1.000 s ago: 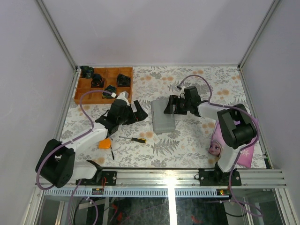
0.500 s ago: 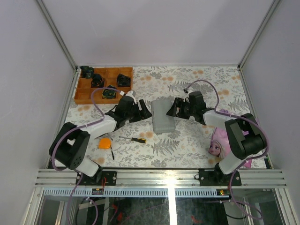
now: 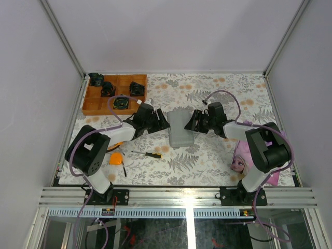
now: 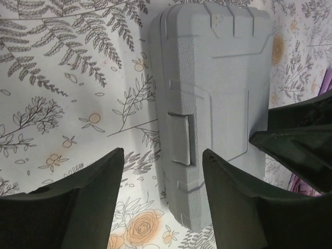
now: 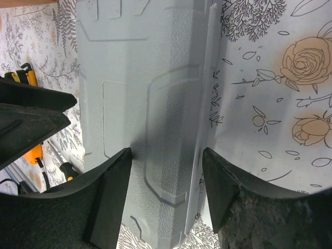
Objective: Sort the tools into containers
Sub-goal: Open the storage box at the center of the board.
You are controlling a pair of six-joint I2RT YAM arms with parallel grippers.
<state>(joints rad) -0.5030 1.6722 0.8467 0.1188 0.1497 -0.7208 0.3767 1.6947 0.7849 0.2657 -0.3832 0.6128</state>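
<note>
Currently shut, pebbled grey case [image 4: 218,104], rounded corners, both arms' jaws parted.

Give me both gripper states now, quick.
Left gripper: open, astride one edge of the grey case, nothing held.
Right gripper: open, astride its opposite edge, nothing held.

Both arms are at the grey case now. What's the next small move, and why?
Probably ease the left gripper forward so its fingers catch the latch: the case lies shut, that latch sits between the open left fingers, and the right gripper straddles the opposite edge, open, placed to steady it.
</note>
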